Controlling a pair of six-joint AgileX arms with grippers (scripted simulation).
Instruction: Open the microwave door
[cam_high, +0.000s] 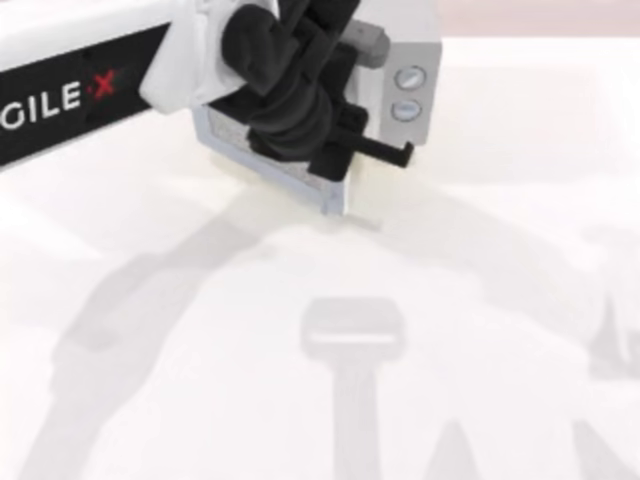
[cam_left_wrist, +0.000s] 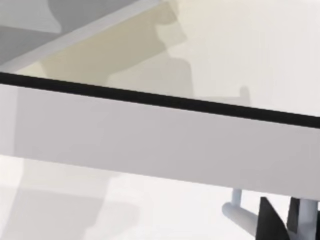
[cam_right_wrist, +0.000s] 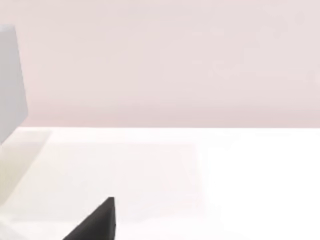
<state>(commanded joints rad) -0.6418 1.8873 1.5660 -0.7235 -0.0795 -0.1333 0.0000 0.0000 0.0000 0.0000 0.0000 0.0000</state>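
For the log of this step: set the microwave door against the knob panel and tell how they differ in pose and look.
The microwave door stands swung outward from the microwave, its free edge toward the table's front; the knob panel stays flat on the front. The door is a plain framed slab seen edge-on; the panel carries two round knobs. The left gripper is at the door, not the panel. Both are light grey.

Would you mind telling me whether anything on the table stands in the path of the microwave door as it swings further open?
Nothing visible does. The microwave door already stands partly open from the microwave, with the left gripper at its free edge. The table in front of it shows only shadows. The right arm is out of the top view.
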